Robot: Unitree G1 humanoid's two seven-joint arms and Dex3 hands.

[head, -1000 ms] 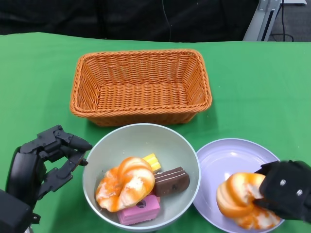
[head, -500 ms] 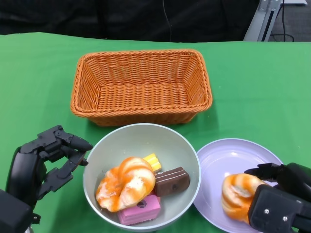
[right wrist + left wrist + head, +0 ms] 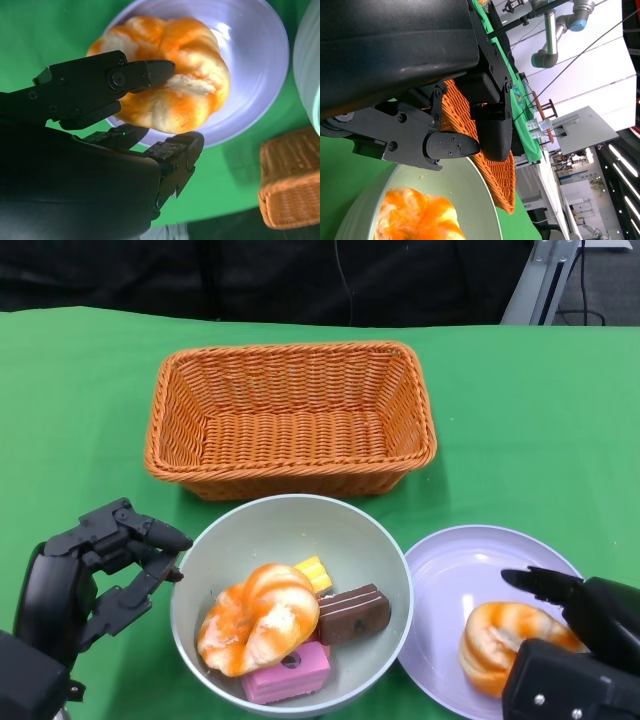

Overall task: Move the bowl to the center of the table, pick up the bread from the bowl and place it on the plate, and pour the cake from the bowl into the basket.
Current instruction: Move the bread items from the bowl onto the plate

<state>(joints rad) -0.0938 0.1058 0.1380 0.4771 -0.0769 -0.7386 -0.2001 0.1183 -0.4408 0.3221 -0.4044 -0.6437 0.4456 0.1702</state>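
On the green worktop (image 3: 80,400) the wicker basket (image 3: 290,418) lies just behind the bowl (image 3: 291,602), which holds a second bread (image 3: 258,618) against the pink, chocolate and yellow cakes (image 3: 350,614); pouring now would tip that bread into the basket with them. On the plate (image 3: 462,575), just right of the bowl, lies the placed bread (image 3: 510,640). The right hand (image 3: 585,655) hangs over it with fingers (image 3: 145,75) spread, seemingly clear, and could snag it; the empty left hand (image 3: 95,575), fingers closed, waits beside the bowl.
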